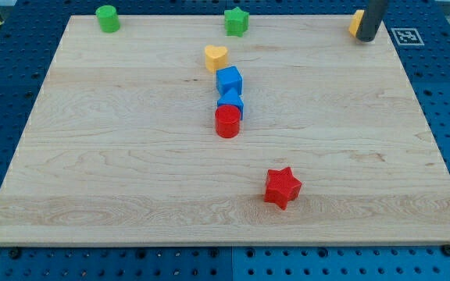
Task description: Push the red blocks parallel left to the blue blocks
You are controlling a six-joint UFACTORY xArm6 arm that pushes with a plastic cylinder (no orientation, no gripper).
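A red cylinder (pixel 227 122) stands near the board's middle, touching a blue block (pixel 231 102) just above it. A blue cube (pixel 229 80) sits right above that one, so the three form a short column. A red star (pixel 282 188) lies alone toward the view's bottom, right of centre. My tip (pixel 366 38) is at the view's top right corner of the board, far from the red and blue blocks, beside an orange block (pixel 355 23) that the rod partly hides.
A yellow heart (pixel 216 57) lies just above the blue cube. A green cylinder (pixel 107 18) stands at the top left, a green star (pixel 237 21) at the top middle. The wooden board (pixel 92 156) lies on a blue pegboard.
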